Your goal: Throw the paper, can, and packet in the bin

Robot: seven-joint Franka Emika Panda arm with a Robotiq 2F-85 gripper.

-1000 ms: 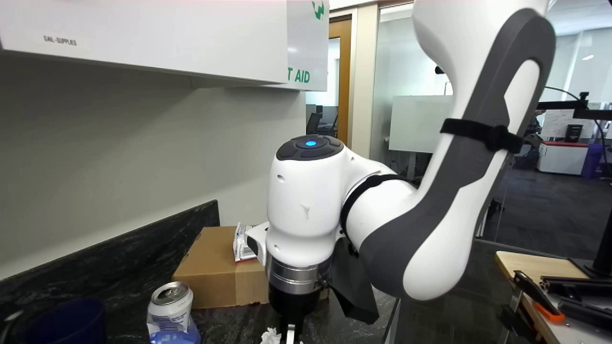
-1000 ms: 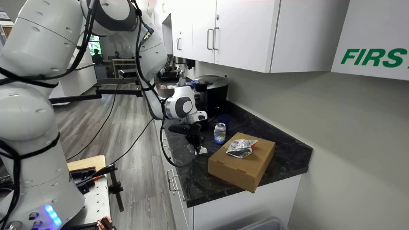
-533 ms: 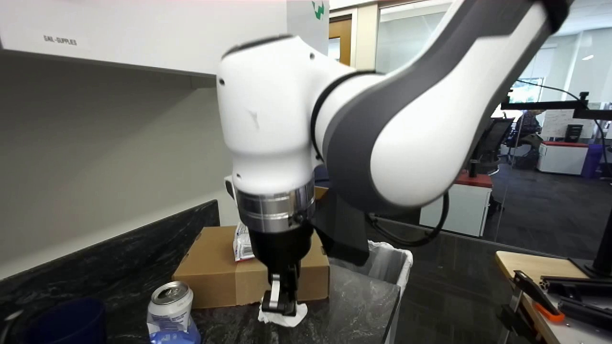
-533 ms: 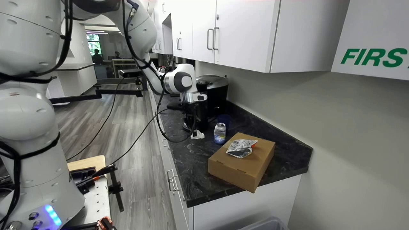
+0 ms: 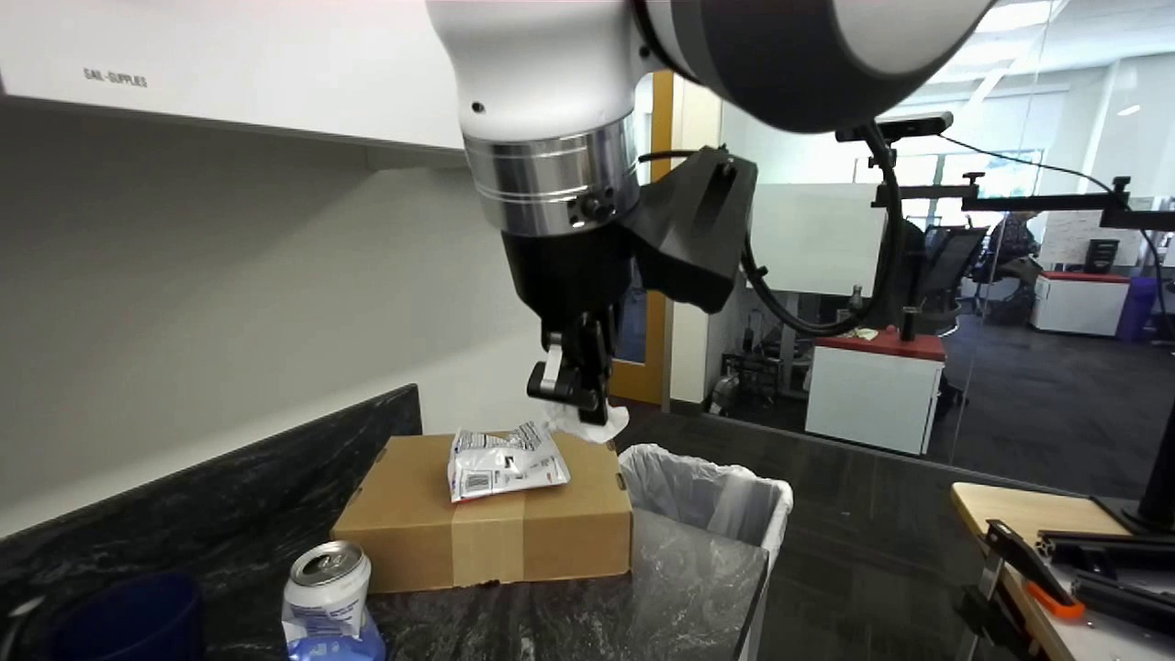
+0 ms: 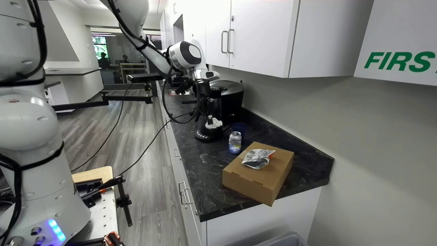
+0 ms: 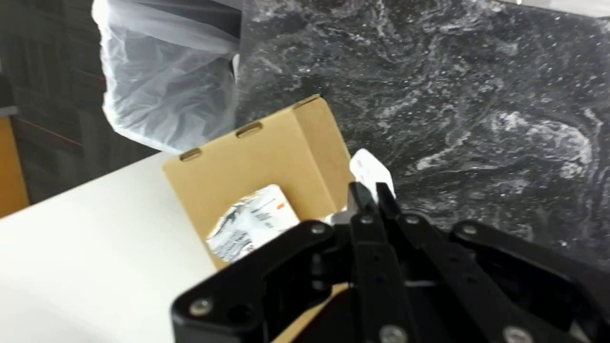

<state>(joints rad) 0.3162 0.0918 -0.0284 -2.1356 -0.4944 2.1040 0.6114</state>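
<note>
The crumpled white paper (image 5: 601, 425) is pinched in the tool (image 7: 371, 191), whose fingertips (image 7: 388, 200) are pressed nearly together upon it; it is held up clear of the counter (image 5: 688, 569), and in the wrist view a flap of it is seen jutting beyond the tips, partly across the outline of the cardboard box (image 5: 395, 519); the silver-white foil packet (image 5: 505, 459) is laid on top of that box, its crinkled face marked with dark print and, in an exterior view, a barcode (image 5: 478, 482); the box itself is set on the counter, its side crossed by a strip of tape (image 5: 488, 551); the drink can (image 5: 330, 592), silver on top and blue below, is stood upright on the counter near the box, and a dark blue cup (image 5: 124, 615) is seen near it in both exterior views; the waste bin (image 5: 782, 514) is placed past the end of the counter, lined with a translucent whitish plastic bag (image 7: 162, 90) that is folded over its rim; in an exterior view a black appliance (image 6: 234, 102) is set near the wall (image 6: 307, 112); above, white cabinets (image 6: 263, 37) are mounted, with green letters (image 6: 398, 61) shown on one panel (image 6: 396, 27).
</note>
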